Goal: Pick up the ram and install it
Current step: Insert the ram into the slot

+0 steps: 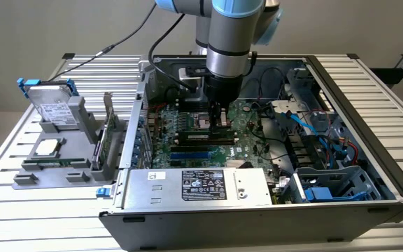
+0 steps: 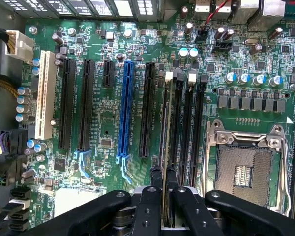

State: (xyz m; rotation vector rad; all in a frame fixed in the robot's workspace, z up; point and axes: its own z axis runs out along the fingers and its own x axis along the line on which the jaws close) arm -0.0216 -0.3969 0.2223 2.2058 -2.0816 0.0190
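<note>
My gripper (image 1: 221, 122) reaches down into the open computer case (image 1: 369, 157), over the motherboard (image 1: 187, 118). It is shut on the ram (image 2: 166, 123), a thin green stick seen edge-on between the two black fingers (image 2: 156, 178). The ram lies along the memory slots (image 2: 187, 123) beside the processor socket (image 2: 241, 172), at or just above one of them; I cannot tell whether it is seated. In the exterior view the ram (image 1: 203, 137) shows as a dark strip just below the gripper.
Long expansion slots, one blue (image 2: 125, 108) and one white (image 2: 45, 93), lie beside the memory slots. The power supply (image 1: 201, 186) fills the case's front left. Blue and red cables (image 1: 320, 136) crowd the exterior view's right. A grey fixture (image 1: 54, 163) outside holds a drive (image 1: 53, 107), a silver chip (image 1: 48, 147) and a card (image 1: 103, 142).
</note>
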